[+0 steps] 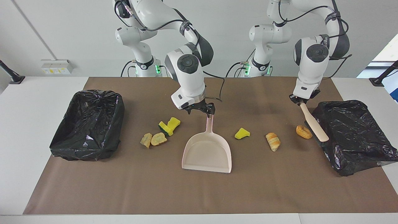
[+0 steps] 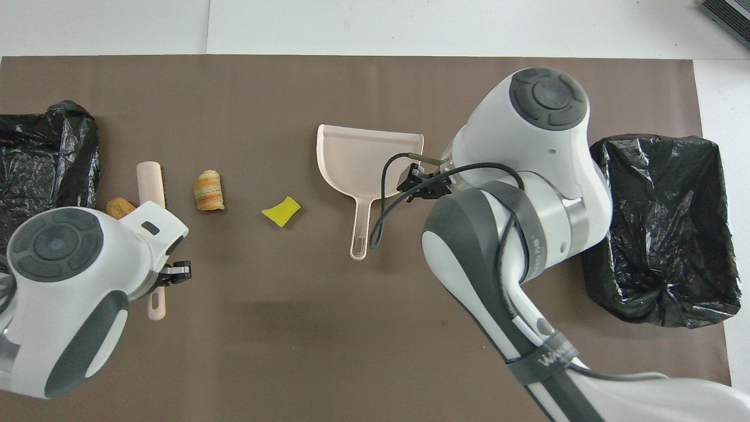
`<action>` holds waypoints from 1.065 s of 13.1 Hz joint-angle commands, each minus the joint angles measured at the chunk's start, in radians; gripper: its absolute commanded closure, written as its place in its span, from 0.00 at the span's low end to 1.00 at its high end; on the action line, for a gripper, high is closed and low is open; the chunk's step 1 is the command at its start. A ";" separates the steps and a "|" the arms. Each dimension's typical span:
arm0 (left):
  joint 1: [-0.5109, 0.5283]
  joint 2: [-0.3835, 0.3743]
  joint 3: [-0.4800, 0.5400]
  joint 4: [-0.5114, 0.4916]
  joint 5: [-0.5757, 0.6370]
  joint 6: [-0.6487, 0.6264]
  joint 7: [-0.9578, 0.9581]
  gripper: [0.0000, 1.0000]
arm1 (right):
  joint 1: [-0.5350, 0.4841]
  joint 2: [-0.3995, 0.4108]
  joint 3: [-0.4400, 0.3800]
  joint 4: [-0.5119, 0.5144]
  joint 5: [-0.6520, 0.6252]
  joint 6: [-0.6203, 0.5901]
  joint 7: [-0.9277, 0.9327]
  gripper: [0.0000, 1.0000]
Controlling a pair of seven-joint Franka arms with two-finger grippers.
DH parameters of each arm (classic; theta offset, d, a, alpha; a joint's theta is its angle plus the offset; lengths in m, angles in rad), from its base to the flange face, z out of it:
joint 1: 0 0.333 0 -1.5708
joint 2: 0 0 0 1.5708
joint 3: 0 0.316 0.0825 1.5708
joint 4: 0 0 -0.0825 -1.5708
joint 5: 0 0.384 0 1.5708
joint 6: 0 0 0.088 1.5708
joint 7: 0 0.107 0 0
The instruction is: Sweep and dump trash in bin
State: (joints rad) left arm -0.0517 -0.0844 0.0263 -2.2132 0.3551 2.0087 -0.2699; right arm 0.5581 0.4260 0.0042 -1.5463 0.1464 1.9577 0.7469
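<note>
The trash lies in a row on the brown mat: two yellow sponge chunks point(image 1: 169, 125), two pastry bits point(image 1: 154, 139), a yellow sponge piece point(image 1: 242, 133) point(image 2: 281, 211), a croissant point(image 1: 273, 141) point(image 2: 208, 190) and a bread roll point(image 1: 303, 131) point(image 2: 120, 207). A beige dustpan point(image 1: 207, 154) point(image 2: 369, 158) rests between them. My right gripper point(image 1: 201, 109) hangs open over the dustpan. My left gripper point(image 1: 301, 102) is shut on a beige brush point(image 1: 314, 124) point(image 2: 150, 181), whose head slants down beside the bread roll, at the rim of the bin point(image 1: 351, 133).
A second black-lined bin point(image 1: 87, 124) point(image 2: 662, 223) stands at the right arm's end of the table. In the overhead view the right arm covers the sponge chunks and pastry bits.
</note>
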 commanded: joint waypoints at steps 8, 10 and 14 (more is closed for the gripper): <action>-0.017 0.060 -0.022 -0.029 -0.043 0.028 0.041 1.00 | 0.049 0.045 -0.001 -0.077 -0.031 0.151 -0.014 0.00; -0.060 0.078 -0.028 -0.020 -0.149 0.038 0.035 1.00 | 0.049 0.045 0.000 -0.077 -0.031 0.153 -0.014 0.05; -0.186 0.081 -0.025 -0.013 -0.235 0.038 0.038 1.00 | 0.049 0.045 0.000 -0.080 -0.030 0.153 -0.011 0.45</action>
State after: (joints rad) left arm -0.1905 -0.0079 -0.0135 -2.2300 0.1430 2.0352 -0.2331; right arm 0.6190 0.4839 -0.0044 -1.6014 0.1115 2.0859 0.7443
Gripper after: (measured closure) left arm 0.740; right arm 0.264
